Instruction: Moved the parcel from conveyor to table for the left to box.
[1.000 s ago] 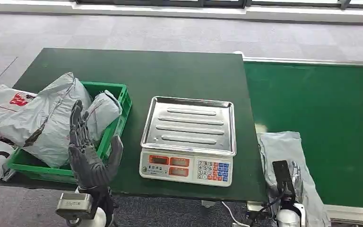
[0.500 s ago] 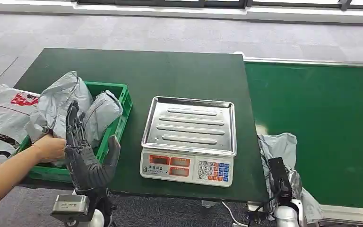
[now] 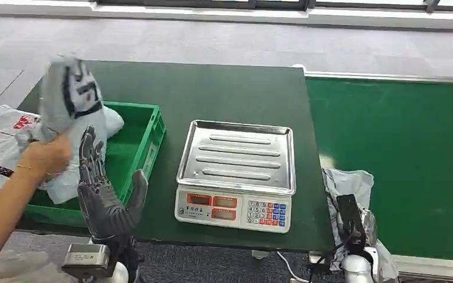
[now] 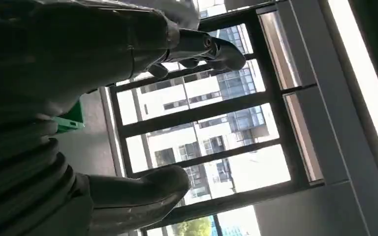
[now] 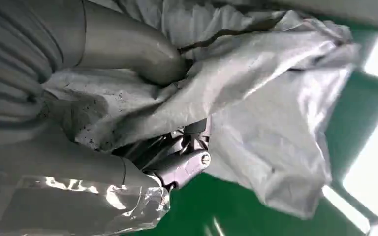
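Grey plastic parcel [image 3: 354, 194] lies crumpled on the belt's [image 3: 413, 153] near left corner, clamped in the right hand [image 3: 354, 227]. The table [image 3: 224, 94] lies to its left, so the carry goes leftward. The left hand [image 3: 103, 188] waits upright by the crate [image 3: 144, 147], fingers apart, holding nothing.
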{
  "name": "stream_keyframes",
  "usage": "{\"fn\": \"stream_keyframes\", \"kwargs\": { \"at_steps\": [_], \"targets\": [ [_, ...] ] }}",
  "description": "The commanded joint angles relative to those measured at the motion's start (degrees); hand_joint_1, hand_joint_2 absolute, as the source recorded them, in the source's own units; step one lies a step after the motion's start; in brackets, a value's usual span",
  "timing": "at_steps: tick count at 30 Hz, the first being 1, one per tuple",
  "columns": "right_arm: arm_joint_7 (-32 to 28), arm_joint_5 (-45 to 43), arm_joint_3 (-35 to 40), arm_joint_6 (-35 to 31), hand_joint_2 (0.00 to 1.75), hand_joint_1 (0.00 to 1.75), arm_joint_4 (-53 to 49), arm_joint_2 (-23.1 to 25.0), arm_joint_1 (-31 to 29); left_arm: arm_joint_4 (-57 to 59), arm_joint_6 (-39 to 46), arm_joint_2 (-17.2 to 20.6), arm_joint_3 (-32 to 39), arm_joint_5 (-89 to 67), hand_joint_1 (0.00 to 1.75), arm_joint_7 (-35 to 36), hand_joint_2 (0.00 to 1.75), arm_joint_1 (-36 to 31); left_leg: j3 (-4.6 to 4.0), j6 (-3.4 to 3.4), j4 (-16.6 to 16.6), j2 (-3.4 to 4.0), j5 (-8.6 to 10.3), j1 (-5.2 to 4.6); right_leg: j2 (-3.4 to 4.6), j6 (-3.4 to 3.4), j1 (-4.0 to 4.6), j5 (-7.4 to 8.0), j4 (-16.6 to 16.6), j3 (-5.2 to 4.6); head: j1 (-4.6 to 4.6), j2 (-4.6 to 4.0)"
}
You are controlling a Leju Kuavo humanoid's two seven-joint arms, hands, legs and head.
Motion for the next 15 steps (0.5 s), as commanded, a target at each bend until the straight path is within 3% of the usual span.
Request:
{"fn": "stream_keyframes", "kwargs": {
  "at_steps": [1, 4, 12, 15],
  "targets": [
    [-6.3, -11.7, -2.6, -20.3, 1.75, 1.75, -43.5, 10.8, 10.4, -0.1, 1.5, -0.2, 0.7, -0.5, 0.0, 1.0, 1.75, 1.2, -0.02, -0.06, 0.0, -0.04, -0.11, -0.04, -0.09, -0.14, -0.02, -0.18, 0.1, -0.05, 0.0, 0.02],
    [-7.1, -12.0, -0.1, -22.0, 1.75, 1.75, -48.2, 11.3, 12.3, 0.6, 2.4, 0.3, -0.1, -0.2, 0.0, 0.9, 1.75, 1.1, 0.04, -0.04, 0.0, -0.1, -0.12, -0.01, -0.12, -0.09, 0.0, -0.19, 0.1, 0.03, -0.02, 0.0],
    [-8.6, -12.8, 3.3, -25.3, 1.75, 1.75, -48.2, 10.1, 13.9, 0.6, 4.0, 0.8, -0.2, 1.4, 0.0, 0.5, 1.75, 1.2, 0.11, -0.03, -0.1, 0.03, -0.13, 0.03, -0.02, -0.05, 0.04, -0.14, -0.1, 0.08, 0.0, 0.0],
    [-9.3, -12.6, 7.1, -22.5, 1.75, 1.75, -47.0, 8.6, 13.8, 1.0, 3.9, 1.1, -0.6, 1.8, 0.0, 0.4, 1.75, 0.7, 0.15, -0.03, -0.1, 0.08, -0.13, 0.03, 0.04, -0.06, 0.04, -0.13, -0.1, 0.12, -0.02, 0.02]
  ]
}}
